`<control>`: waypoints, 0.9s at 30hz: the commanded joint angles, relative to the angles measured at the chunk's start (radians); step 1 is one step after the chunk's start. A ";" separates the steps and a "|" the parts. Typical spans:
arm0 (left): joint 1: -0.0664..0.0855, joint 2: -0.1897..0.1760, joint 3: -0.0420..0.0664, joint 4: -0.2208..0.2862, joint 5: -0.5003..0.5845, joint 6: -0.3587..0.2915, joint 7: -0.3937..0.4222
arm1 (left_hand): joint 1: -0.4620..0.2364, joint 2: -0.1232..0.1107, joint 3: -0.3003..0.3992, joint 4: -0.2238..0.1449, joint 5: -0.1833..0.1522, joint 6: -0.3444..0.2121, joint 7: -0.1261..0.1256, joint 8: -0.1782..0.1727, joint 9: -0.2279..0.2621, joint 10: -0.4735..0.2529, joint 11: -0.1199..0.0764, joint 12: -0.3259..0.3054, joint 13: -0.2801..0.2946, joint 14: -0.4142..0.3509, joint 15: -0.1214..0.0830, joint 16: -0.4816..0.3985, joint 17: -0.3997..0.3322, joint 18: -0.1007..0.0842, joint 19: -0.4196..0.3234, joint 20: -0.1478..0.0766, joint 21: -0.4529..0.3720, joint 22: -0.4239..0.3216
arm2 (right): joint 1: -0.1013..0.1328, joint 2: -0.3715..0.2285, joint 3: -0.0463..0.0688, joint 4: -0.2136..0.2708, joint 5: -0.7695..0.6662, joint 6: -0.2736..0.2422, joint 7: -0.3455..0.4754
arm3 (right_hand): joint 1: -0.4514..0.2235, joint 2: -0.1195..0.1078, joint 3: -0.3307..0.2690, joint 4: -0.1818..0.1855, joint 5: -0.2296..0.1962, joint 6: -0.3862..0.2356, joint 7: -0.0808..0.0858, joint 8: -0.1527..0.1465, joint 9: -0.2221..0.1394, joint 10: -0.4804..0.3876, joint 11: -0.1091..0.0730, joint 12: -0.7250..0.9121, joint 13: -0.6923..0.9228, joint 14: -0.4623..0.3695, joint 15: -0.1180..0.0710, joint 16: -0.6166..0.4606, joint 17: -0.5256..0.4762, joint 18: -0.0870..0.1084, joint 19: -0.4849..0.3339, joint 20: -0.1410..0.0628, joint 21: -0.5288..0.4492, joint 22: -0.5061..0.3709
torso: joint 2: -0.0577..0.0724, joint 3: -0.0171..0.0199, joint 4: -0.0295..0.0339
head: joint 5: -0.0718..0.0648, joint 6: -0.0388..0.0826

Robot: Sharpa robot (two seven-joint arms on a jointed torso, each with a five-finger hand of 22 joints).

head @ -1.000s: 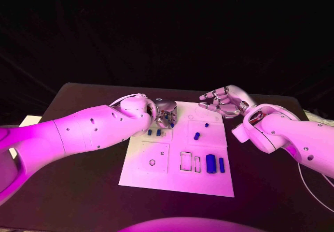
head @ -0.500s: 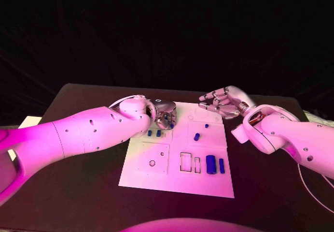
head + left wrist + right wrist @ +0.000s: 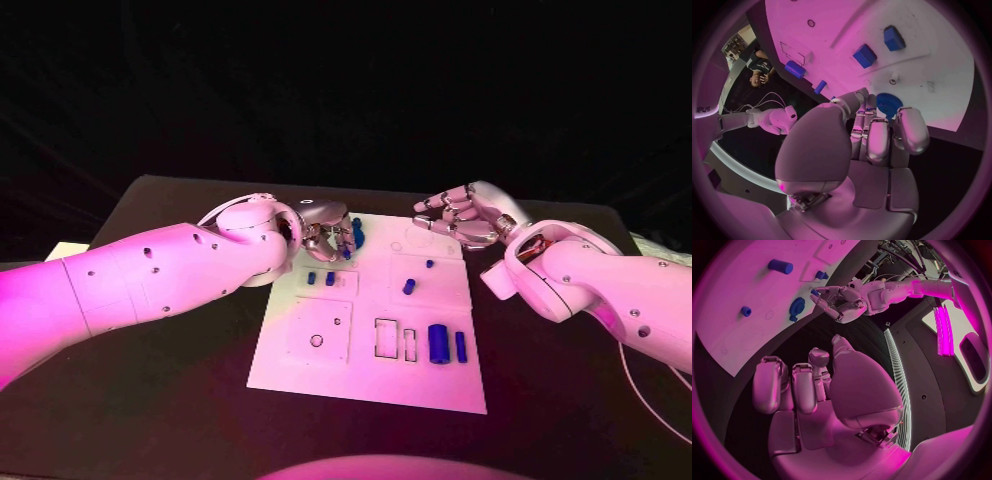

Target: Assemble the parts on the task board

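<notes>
White task board (image 3: 368,370) lying mid-surface (image 3: 144,400), dark open room on all sides, widest at the near edge and at both side edges. Left hand (image 3: 326,232) poised over the board's far left corner, fingers curled in, pinching a small blue peg (image 3: 889,104) at the fingertips; a blue gear seen on the board beside that hand in the right wrist view (image 3: 797,306). Right hand (image 3: 464,212) hanging above the board's far right corner, fingers curled inward, nothing seen in them. Two small blue blocks (image 3: 319,278) side by side on the board just near of the left hand; a small blue peg (image 3: 408,286) at mid-board, another tiny one (image 3: 428,264) just beyond it; a tall blue cylinder (image 3: 438,343) and a thin blue bar (image 3: 460,346) standing close together at the near right, beside two outlined slots (image 3: 395,338). No readable writing on the board. Against half a second ago: left hand lifted slightly and moved to the left, gear now showing beside its fingers; right hand much the same
</notes>
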 commanded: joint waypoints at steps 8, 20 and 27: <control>0.002 -0.062 0.007 0.027 0.072 -0.038 -0.002 | -0.014 0.001 -0.006 -0.002 -0.006 0.006 0.000 0.000 0.000 0.005 0.002 -0.006 0.000 0.031 -0.002 0.006 -0.002 -0.015 0.004 -0.002 0.004 0.002 | -0.002 -0.002 0.000 -0.001 0.000 0.012 0.007 | -0.001 0.007 -0.002 -0.001 0.005 0.007 -0.002 0.006 0.002 0.004 -0.003 0.003 0.001 0.060 -0.008 -0.002 0.070 0.009 0.000 -0.006 -0.004 0.001 | 0.001 -0.0014 -0.0005 | 0.004 0.001; 0.001 -0.069 0.007 0.002 0.069 0.017 -0.023 | -0.022 -0.002 -0.010 -0.003 -0.007 0.004 0.001 -0.004 -0.002 0.003 0.003 -0.012 0.000 0.030 -0.001 0.006 -0.005 -0.015 0.003 -0.001 0.004 0.003 | -0.002 0.001 0.000 -0.002 0.000 0.012 0.007 | -0.001 0.007 -0.002 -0.001 0.005 0.007 -0.002 0.006 0.002 0.004 -0.003 0.003 0.001 0.060 -0.008 -0.002 0.070 0.009 0.000 -0.006 -0.004 0.001 | 0.002 -0.0003 -0.0021 | 0.006 0.001; 0.000 -0.058 0.005 -0.016 0.055 0.041 -0.026 | -0.022 -0.003 -0.010 -0.003 -0.007 0.004 0.001 -0.004 -0.002 0.002 0.003 -0.013 0.000 0.030 -0.001 0.005 -0.008 -0.014 0.002 0.000 -0.001 0.000 | -0.002 0.001 0.000 -0.001 0.000 0.011 0.007 | -0.001 0.007 -0.002 -0.001 0.005 0.007 -0.002 0.006 0.002 0.004 -0.003 0.003 0.001 0.060 -0.008 -0.002 0.070 0.009 0.000 -0.006 -0.004 0.001 | 0.002 0.0001 -0.0019 | 0.003 -0.004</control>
